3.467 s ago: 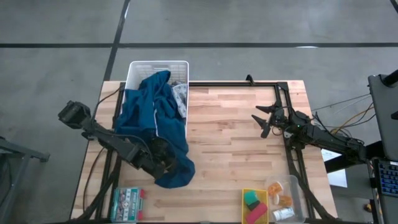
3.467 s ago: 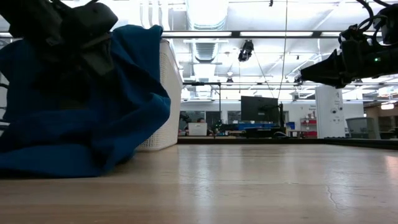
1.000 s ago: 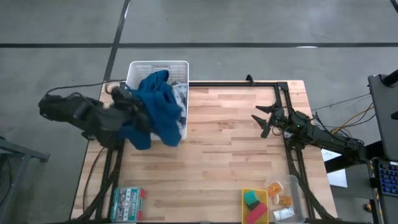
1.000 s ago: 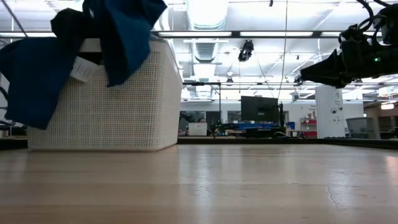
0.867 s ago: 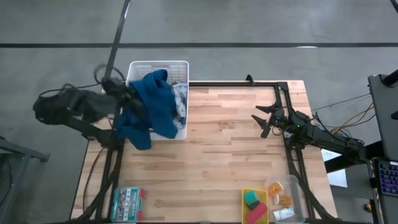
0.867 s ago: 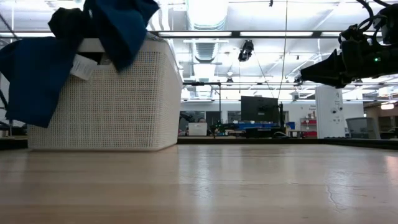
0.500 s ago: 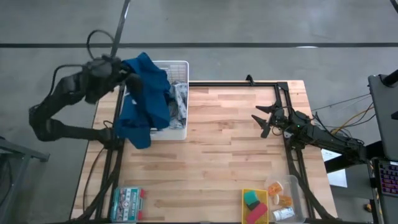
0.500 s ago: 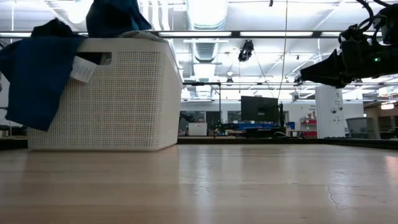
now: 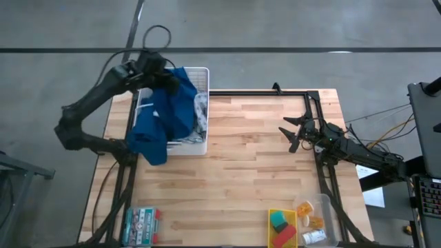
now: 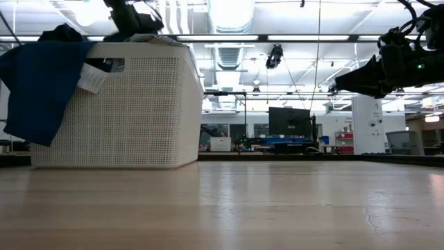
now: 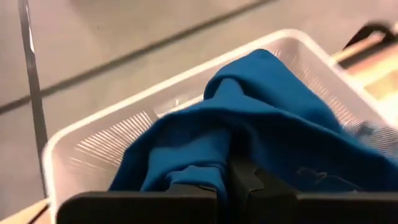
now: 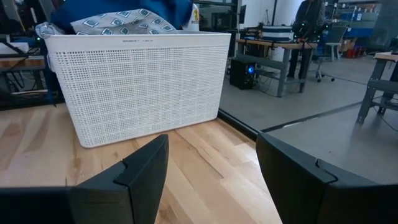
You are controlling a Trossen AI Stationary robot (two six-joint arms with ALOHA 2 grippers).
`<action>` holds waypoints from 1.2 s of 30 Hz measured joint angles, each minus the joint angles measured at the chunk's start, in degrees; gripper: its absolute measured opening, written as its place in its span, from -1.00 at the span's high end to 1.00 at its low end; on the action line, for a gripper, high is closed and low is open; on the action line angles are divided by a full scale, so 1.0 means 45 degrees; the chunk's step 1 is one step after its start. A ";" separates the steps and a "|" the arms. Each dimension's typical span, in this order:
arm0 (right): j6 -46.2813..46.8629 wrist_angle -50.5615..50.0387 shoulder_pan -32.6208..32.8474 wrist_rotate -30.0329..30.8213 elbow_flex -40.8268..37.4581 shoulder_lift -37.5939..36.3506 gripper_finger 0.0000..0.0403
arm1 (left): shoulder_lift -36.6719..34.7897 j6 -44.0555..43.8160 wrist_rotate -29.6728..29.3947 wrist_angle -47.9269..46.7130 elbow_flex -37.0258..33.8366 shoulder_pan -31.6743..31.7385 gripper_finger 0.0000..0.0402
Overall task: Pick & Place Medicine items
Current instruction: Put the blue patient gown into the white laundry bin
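White laundry basket [image 9: 203, 141] at the far left corner of the table [image 9: 241, 179], stuffed with a blue garment [image 9: 162, 114] and a patterned grey-and-white cloth [image 9: 200, 110]; blue garment spilling over the basket's outer wall and hanging down toward the table edge, a white tag [image 10: 90, 78] dangling from it in the low view. Left gripper [image 9: 167, 77] above the basket's far end, fingers pressed together on a fold of the blue garment. Right gripper [image 9: 293, 135] hovering over the right side of the table, fingers spread, holding nothing, facing the basket across bare wood.

Clear tray [image 9: 329, 207] at the near right corner, holding tiny orange pieces [image 9: 308, 215] and a small white carton [image 9: 313, 237]; both well apart from either gripper, nearer the right one. Just beside it, a yellow tray [image 9: 273, 215] with a green block [image 9: 279, 221] and a pink block [image 9: 284, 239]. Flat green-and-white box [image 9: 140, 225] with red ends at the near left corner. Print on the carton, the box and the tag too small to read
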 joint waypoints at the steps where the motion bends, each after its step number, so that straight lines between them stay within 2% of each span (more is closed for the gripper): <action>1: -0.0001 -0.0003 -0.0002 0.0000 0.0000 -0.0003 -0.18 | 0.0221 -0.0001 0.0015 0.0003 -0.0095 0.0006 0.96; 9: 0.0000 -0.0002 -0.0005 0.0000 0.0002 -0.0002 -0.18 | 0.1356 -0.0697 0.1486 -0.0145 -0.1130 0.0003 0.96; 17: 0.0000 -0.0005 -0.0001 0.0000 0.0003 -0.0003 -0.18 | 0.1872 -0.1446 0.1541 -0.0160 -0.2717 0.0030 0.96; 27: -0.0002 -0.0005 0.0000 0.0000 -0.0001 0.0002 -0.18 | 0.1959 -0.1495 0.1541 0.0189 -0.3487 0.0025 0.95; 31: -0.0005 -0.0005 0.0000 0.0000 0.0000 0.0001 -0.18 | 0.1959 -0.1759 0.1541 0.0165 -0.3433 0.0025 0.87; 36: -0.0002 -0.0005 -0.0003 0.0000 -0.0001 0.0002 -0.18 | 0.1921 -0.1761 0.1661 0.0163 -0.3360 0.0025 0.61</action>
